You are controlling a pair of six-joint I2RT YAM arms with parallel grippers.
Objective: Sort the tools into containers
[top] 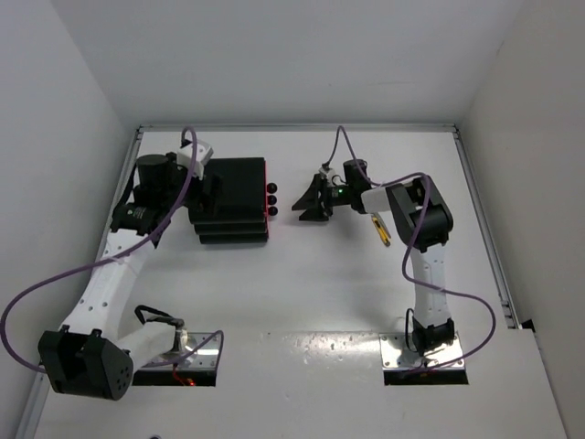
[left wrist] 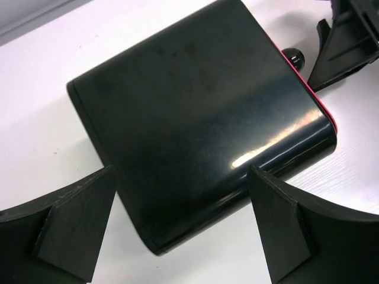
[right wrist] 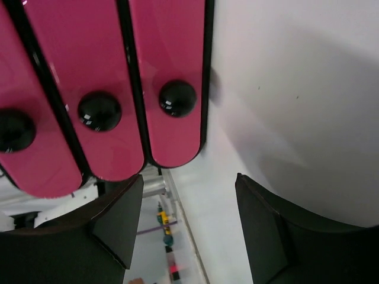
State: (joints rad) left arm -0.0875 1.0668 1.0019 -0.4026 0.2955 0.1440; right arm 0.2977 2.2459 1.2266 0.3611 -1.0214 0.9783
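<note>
The right pincer [right wrist: 189, 195] stands wide, with nothing between its fingers. Directly in front of it are the three pink drawers [right wrist: 172, 71] of the black cabinet [top: 233, 197], all shut, and the nearest knob [right wrist: 177, 97] is just ahead of the gap. The yellow-and-black tool [top: 382, 229] lies behind this pincer, on the table [top: 302, 293] beside the right arm, so it is not in a drawer yet. The left pincer [left wrist: 180, 201], also wide, hangs over the top of the cabinet with a finger toward each side; whether it presses the cabinet I cannot tell. I think the risk is in the pull. If the fingers close off-centre, the round knob can slip out. If the cabinet is not held firmly, the whole box may slide toward the right pincer instead of the drawer opening.
</note>
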